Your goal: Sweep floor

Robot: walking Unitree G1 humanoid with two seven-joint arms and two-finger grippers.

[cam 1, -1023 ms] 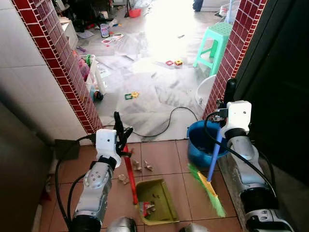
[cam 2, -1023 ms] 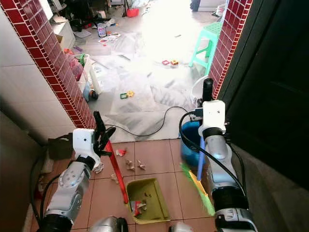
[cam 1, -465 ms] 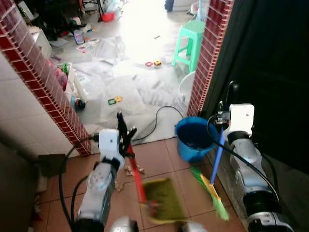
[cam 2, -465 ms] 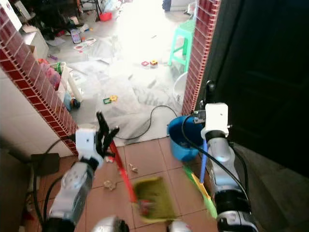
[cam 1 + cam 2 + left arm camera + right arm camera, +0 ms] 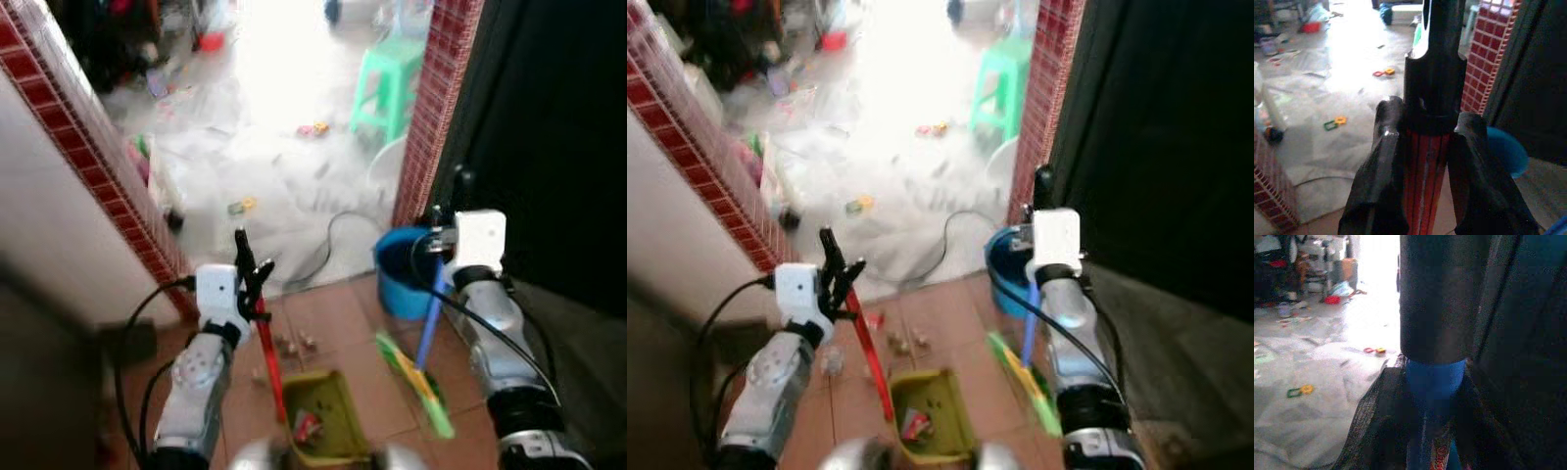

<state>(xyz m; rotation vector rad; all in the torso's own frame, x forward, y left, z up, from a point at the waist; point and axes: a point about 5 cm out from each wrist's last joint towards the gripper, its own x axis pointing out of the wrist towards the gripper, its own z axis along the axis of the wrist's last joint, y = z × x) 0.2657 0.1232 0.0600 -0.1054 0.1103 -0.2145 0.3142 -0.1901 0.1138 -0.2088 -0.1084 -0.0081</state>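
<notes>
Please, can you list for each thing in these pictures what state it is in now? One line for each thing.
left gripper: shut on the red dustpan handle.
right gripper: shut on the blue broom handle.
dustpan: on the tiles, some litter inside.
broom: green bristles down on the floor.
blue bucket: upright by the brick pillar.
litter scraps: unswept, ahead of the dustpan.
green stool: standing upright.
</notes>
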